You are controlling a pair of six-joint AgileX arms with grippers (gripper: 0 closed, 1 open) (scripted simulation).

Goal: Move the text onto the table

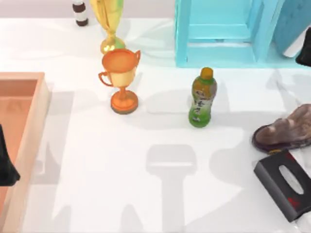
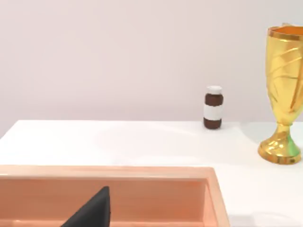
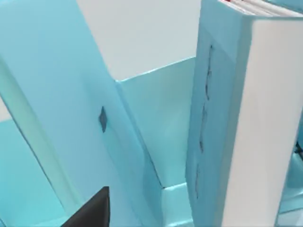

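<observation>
Right hand [image 1: 305, 48] hangs at the cyan shelf unit [image 1: 221, 34], close beside the large teal-blue book with white page edges [image 3: 246, 113], which stands upright inside it; whether its fingers are clenched I cannot tell. Left hand [image 1: 6, 162] idles over the orange-brown wooden tray [image 1: 34, 116], leaving the glossy white desk [image 1: 146, 194] free.
</observation>
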